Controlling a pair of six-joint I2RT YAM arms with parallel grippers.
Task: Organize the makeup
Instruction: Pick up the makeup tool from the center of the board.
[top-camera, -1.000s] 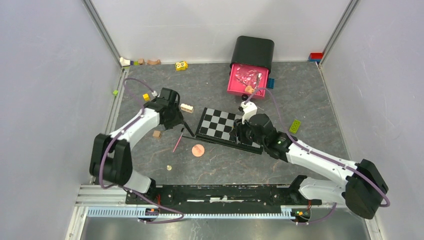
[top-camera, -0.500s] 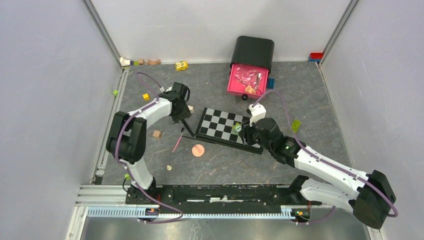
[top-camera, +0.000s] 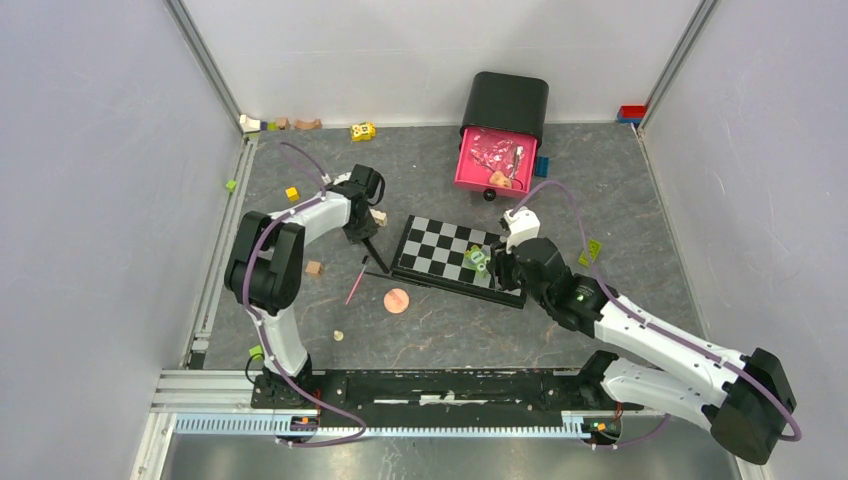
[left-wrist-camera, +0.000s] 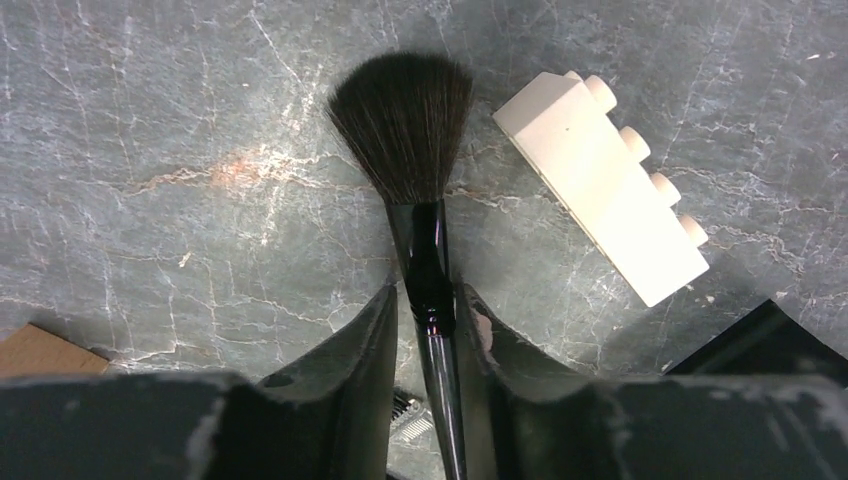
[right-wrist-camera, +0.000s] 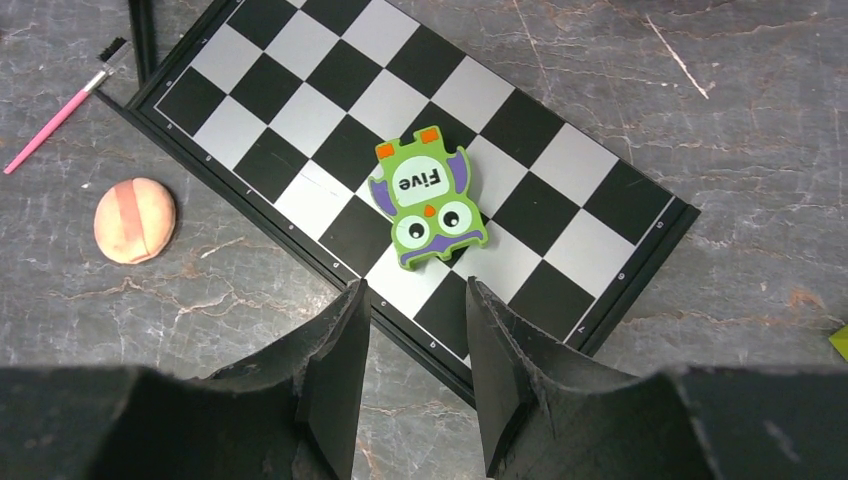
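Standing by the counter, I see the left hand down low at the left of the chequered board. Its two fingers are closing in on either side of the black brush, not yet gripping the glossy handle just below the bristle head. The dark bristles fan out ahead of the fingers over the grey stone surface, just beside a cream toy block that lies at a slant to their right, not touching them.

The right hand hangs over the near edge of the board with its fingers apart and nothing between them. A green owl-shaped piece marked "Five" lies flat on the squares just beyond the fingertips.

To the left of the board, the round peach puff rests on the counter. A thin pink stick with a small bristle tip lies a little beyond it, near the board's corner. At the back of the counter a pink drawer stands pulled out of a black case, with a few small items inside that I cannot make out.
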